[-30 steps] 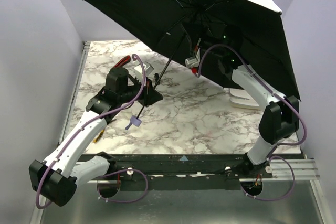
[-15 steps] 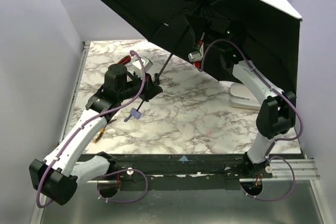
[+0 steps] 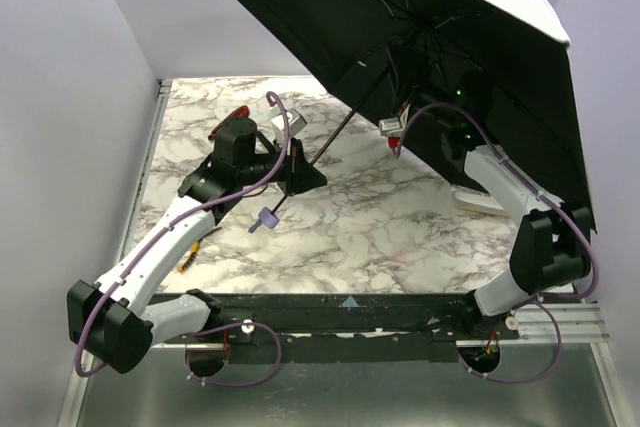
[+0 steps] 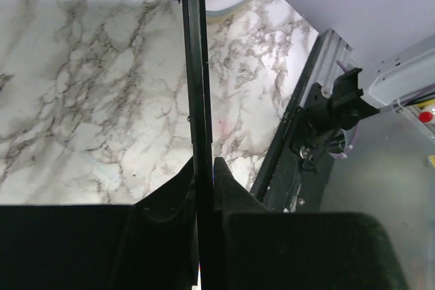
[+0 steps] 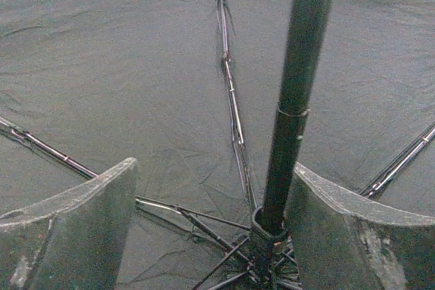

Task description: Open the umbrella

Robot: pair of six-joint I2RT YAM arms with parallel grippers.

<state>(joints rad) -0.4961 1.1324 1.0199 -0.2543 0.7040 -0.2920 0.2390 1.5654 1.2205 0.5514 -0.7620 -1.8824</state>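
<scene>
The umbrella [image 3: 400, 7] stands open and tilted over the right half of the table, its black lining facing me and the pale outside showing along the right edge. Its thin black shaft [image 3: 345, 127] slants down to my left gripper [image 3: 297, 169], which is shut on it; the small lavender handle [image 3: 267, 219] hangs just below. In the left wrist view the shaft [image 4: 193, 66] runs straight up from between the closed fingers [image 4: 224, 181]. My right gripper [image 5: 214, 195] is open under the canopy, with the shaft [image 5: 299, 86] and runner [image 5: 268, 232] close to its right finger and the ribs spreading around.
A red-handled cutter [image 3: 235, 114] lies behind the left arm, and yellow-handled pliers [image 3: 187, 260] lie by the left forearm. A white object [image 3: 475, 197] rests on the marble at the right, partly under the canopy. Lavender walls close in on both sides.
My right gripper has opened and let go of the runner. The canopy has swung to the right and tilted further. The left arm has shifted slightly right, still holding the shaft.
</scene>
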